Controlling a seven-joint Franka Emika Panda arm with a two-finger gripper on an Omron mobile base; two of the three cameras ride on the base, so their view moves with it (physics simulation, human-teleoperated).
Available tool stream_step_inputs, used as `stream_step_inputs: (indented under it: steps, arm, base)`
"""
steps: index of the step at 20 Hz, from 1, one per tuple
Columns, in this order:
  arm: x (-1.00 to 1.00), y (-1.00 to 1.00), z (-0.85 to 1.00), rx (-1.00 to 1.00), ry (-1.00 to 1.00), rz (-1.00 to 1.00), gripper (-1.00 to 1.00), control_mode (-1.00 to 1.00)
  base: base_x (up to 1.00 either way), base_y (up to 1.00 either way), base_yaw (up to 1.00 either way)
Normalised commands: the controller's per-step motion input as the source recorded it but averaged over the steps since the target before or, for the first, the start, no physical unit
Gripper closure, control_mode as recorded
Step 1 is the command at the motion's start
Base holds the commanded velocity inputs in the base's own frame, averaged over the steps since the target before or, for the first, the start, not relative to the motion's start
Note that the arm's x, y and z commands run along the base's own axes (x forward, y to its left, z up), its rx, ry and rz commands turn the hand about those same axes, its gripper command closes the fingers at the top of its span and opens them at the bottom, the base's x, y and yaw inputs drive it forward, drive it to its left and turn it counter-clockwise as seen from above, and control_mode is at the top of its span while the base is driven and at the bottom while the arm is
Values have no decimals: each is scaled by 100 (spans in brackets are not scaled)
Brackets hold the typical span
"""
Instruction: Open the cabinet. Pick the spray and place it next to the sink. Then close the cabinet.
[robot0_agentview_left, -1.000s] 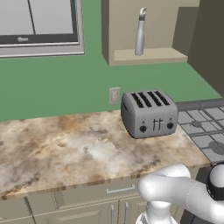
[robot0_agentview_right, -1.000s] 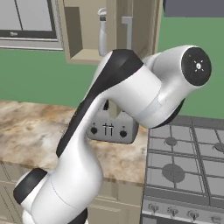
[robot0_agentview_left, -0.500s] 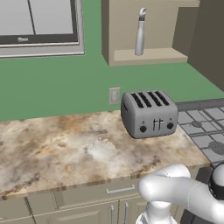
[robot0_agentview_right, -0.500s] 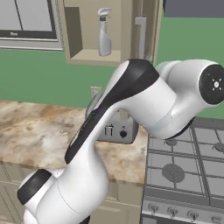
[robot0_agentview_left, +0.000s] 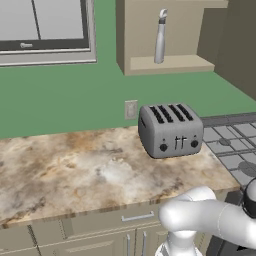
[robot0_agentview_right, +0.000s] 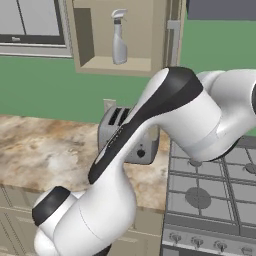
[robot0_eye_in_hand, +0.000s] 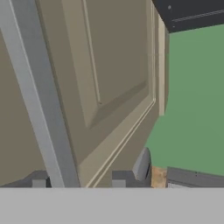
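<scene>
Claw (robot0_eye_in_hand: 78, 183) open around cabinet door handle (robot0_eye_in_hand: 37, 96); spray (robot0_agentview_right: 119, 44) upright on shelf, well apart.

The white arm (robot0_agentview_right: 165, 120) is covering most of the silver four-slot toaster (robot0_agentview_right: 112, 131); the picture's top edge is cutting off the open beige wall cabinet (robot0_agentview_right: 95, 35).

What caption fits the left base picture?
Spray stands on the open cabinet's shelf above a toaster.
</scene>
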Motion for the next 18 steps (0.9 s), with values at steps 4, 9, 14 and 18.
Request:
stream_step_inputs:
  steps: [4,9,14,18]
  arm:
    - [0,0,0,0,0,0,-100,-100]
    - [-15,0,-6,0,2,0,-100,-100]
    - [-61,0,-26,0,10,1,-100,-100]
    - [-47,0,-12,-5,5,0,-100,-100]
  base:
    - [0,0,0]
    - [0,0,0]
    - [0,0,0]
    - [0,0,0]
